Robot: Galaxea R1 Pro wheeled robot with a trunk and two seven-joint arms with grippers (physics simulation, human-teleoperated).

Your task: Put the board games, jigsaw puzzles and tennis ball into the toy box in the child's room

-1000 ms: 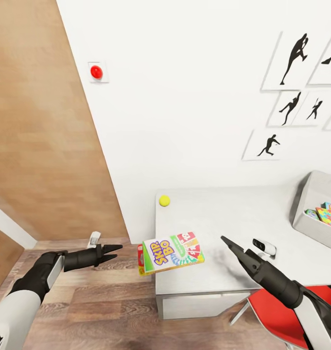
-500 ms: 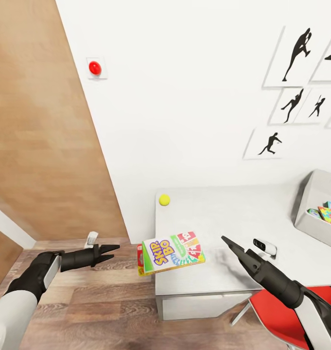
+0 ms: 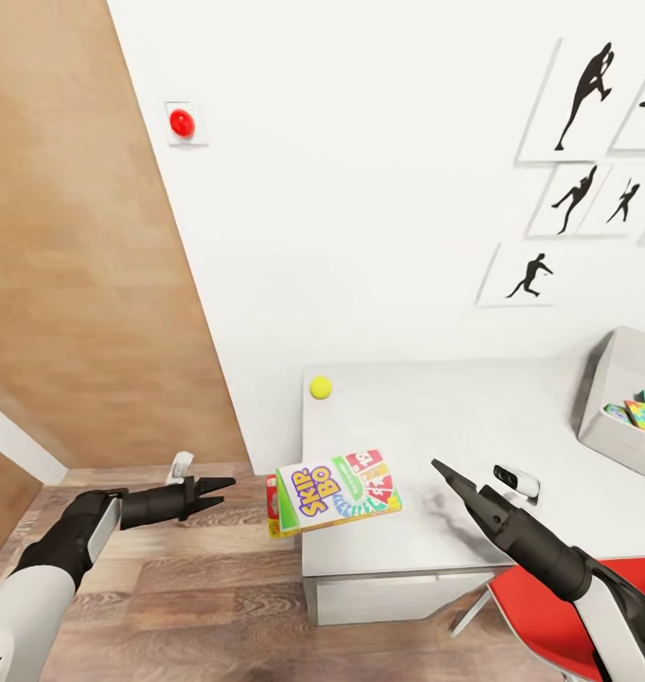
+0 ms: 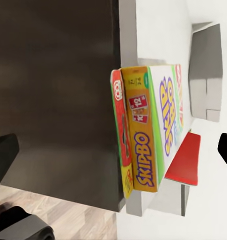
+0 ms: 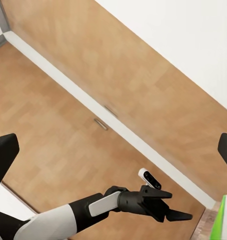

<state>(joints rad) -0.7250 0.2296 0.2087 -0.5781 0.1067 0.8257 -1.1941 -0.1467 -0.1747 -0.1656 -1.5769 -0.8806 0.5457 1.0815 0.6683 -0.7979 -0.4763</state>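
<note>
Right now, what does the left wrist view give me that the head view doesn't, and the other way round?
Left wrist view alone: the side edges of the stacked game boxes, showing a red box tucked under the Skip-Bo box, both overhanging the table edge.

Head view alone: the tennis ball near the table's back corner, the left gripper and right gripper, both with jaws open, the wall pictures.

Shared: the Skip-Bo box, the table, the toy box, the red chair.

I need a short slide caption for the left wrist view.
Stacked Skip-Bo card game boxes overhanging the white table's edge, before the open left hand.
</note>
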